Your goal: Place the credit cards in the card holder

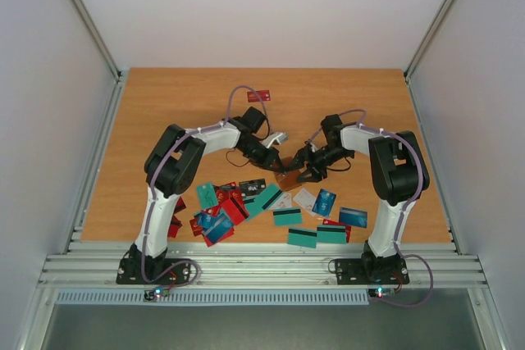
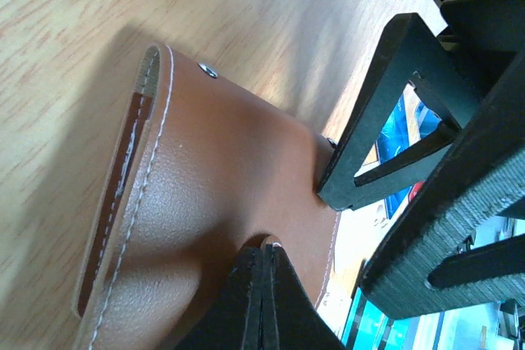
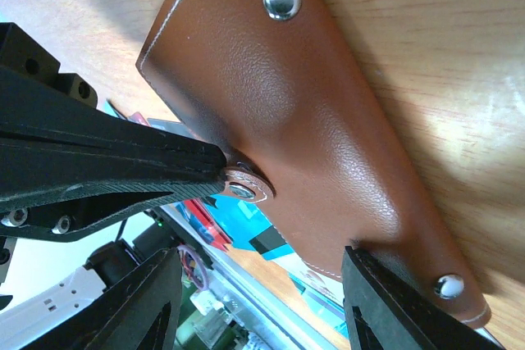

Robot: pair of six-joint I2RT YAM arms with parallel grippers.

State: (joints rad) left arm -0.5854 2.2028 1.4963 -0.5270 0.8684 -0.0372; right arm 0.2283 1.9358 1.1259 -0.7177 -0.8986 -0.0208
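We see the left gripper pinched shut on the brown card holder, over the middle of the table. The right gripper stands open around its end. The credit cards lie nearby, and their print is too small to read.

Both arms rising from the bottom of the frame, elbows out wide, forearms angling in to meet at centre, left gripper pinched tight on the card holder, right gripper facing it, jaws spread apart.

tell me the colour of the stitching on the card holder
White, against the brown card holder; clearest in the left wrist view.
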